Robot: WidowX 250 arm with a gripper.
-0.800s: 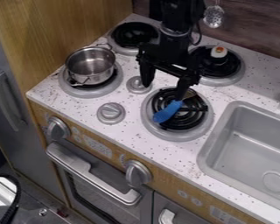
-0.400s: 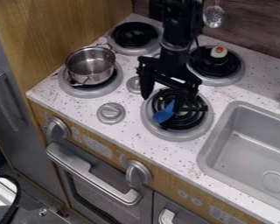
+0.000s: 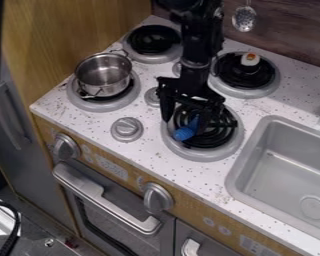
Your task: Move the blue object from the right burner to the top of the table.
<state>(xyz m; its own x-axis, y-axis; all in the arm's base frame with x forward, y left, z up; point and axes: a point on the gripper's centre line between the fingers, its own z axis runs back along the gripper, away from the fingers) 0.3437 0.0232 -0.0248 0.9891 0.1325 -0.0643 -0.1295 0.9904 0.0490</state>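
Blue object (image 3: 183,133) lies on the burner (image 3: 206,157) beneath the gripper (image 3: 183,127), between its spread fingers, and this looks like the grasp, the next move wanting careful centring, then a squeeze!

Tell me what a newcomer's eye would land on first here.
Probably the bright blue object on the front right burner, with the black gripper hanging open low over it. Next, likely, the shiny metal pot on the front left burner.
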